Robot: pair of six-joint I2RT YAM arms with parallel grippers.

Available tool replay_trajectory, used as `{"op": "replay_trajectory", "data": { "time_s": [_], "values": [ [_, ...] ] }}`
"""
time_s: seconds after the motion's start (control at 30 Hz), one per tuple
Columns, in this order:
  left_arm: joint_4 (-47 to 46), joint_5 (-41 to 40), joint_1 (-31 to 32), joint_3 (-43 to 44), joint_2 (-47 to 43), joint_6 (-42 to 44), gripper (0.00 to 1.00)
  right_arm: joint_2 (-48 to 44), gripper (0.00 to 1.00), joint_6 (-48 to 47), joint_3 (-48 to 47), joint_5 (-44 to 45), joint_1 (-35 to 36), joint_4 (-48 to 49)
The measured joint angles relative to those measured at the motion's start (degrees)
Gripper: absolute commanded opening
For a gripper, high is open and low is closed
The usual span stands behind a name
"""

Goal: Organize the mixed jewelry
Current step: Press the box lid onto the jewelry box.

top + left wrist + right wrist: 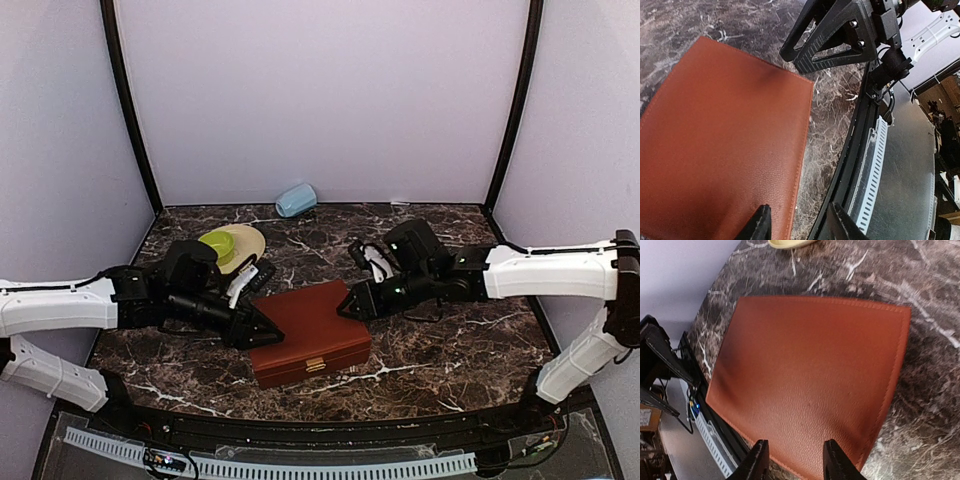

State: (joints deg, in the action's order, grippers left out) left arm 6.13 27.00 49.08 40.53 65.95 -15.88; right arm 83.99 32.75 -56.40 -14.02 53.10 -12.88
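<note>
Jewelry: none in any view (no beads, bangles or rings on the marble). My guess is that it is inside the case (308, 332), which lies shut at the centre of the top view.

Case: lid down. The brass clasp (315, 364) is on the face toward the bottom of the frame. The long axis runs left to right, with the right end tilted slightly toward the top of the frame.

Left gripper (268, 330): at the case's left short end, pointing right. In its wrist view the jaws are part way apart. One finger is over the lid and the other is off the case's edge. Nothing is clamped (contact with the leather cannot be told).

Right gripper (350, 305): at the case's upper right corner, pointing left. Its jaws are also part way apart, and the lid's edge shows between the fingers. No grip is visible.

Key relation: the case lies between the two grippers, each about equally near its own end. The clasp is beside neither, since it faces the bottom of the frame. Opening probably needs one gripper to come round to that face.

Further out: a yellow plate (250, 238) holding a green bowl (218, 246) sits left of centre. A blue object (296, 200) sits at the top edge of the table (450, 340).
</note>
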Motion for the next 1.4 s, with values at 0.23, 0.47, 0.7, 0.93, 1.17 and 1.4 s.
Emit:
{"op": "replay_trajectory", "data": {
  "time_s": [0.23, 0.47, 0.7, 0.93, 1.17, 1.4],
  "values": [
    [0.31, -4.68, 3.61, 0.00, 3.80, -0.48, 0.32, 2.82, 0.29, 3.54, 2.16, -1.38, 2.47, 1.99],
    [0.35, -5.35, 3.65, -0.66, 6.62, -0.20, 0.28, 4.31, 0.28, 5.31, 3.17, -1.55, 2.64, 4.33],
    [-3.26, -4.68, 3.65, -3.23, 7.39, -0.94, 0.27, 4.33, 0.26, 6.97, 5.99, -1.62, 2.62, 8.90],
    [-3.39, -6.40, 3.74, -3.26, 6.34, -0.96, 0.59, 4.24, 0.48, 6.84, 5.40, -1.11, 2.64, 8.59],
    [-1.36, -17.27, 3.41, 5.29, 7.32, 0.46, 0.81, 2.95, 0.84, 3.37, 0.50, 4.79, 1.42, 5.90],
    [-13.14, -20.00, -6.71, 9.86, 16.37, 0.90, 0.84, 2.99, 0.91, 0.48, -1.64, 9.20, -6.91, 11.54]
  ]
}}
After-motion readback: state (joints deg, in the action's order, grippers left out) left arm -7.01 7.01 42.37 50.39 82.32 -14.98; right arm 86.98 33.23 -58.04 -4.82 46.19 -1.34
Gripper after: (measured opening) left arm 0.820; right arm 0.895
